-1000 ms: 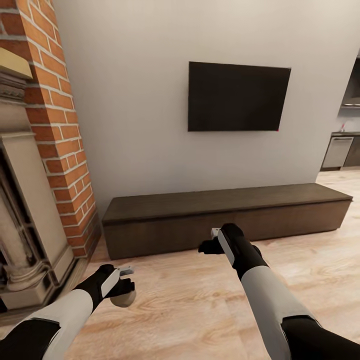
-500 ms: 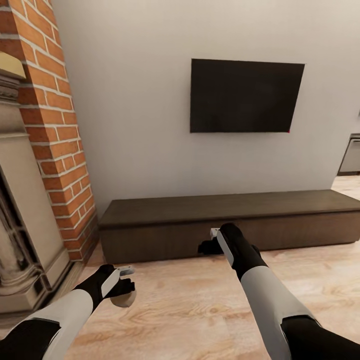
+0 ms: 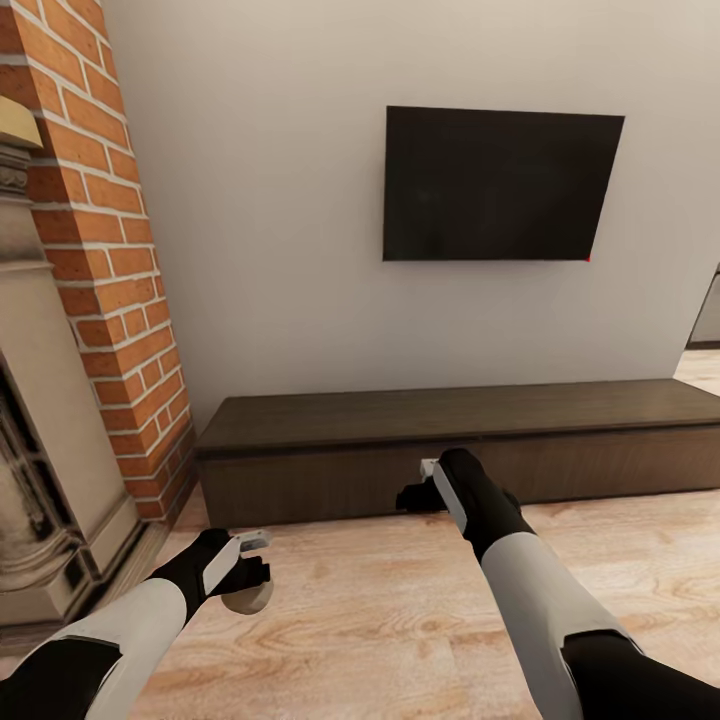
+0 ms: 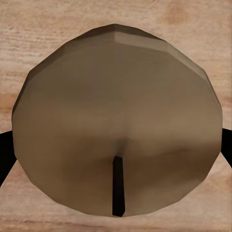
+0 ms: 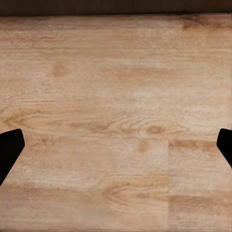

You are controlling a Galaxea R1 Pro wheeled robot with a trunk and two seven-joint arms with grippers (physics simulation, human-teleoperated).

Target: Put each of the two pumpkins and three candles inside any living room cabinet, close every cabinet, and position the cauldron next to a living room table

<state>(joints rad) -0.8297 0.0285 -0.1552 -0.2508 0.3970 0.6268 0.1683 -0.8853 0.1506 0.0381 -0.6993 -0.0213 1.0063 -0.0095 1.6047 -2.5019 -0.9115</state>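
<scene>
The robot faces a long, low dark-brown wooden cabinet standing on the light wood-plank floor against a plain pale wall. Its flat, handle-less front panels all sit flush, and its flat top carries nothing. A black rectangular wall-mounted screen hangs above the cabinet; it is dark, with one tiny red spot at its lower right corner. No brand, label or writing can be read on the screen, the cabinet or the robot.

To the left stands a red-brick chimney column with a pale stone fireplace surround at its foot.

The left end effector, black with white panels, hangs low over the floor, near the cabinet's left end but well apart from its front. It is closed on a short, stubby tan-brown candle, which shows below the fingers. In the left wrist view the candle's rounded top faces the camera, with a thin dark wick standing up from it and black finger edges at either side of it.

The right end effector is held out just in front of the cabinet's middle front panel; whether it touches cannot be told. In the right wrist view its black fingertips stand wide apart at the picture's two edges with bare floor between them, holding nothing.
</scene>
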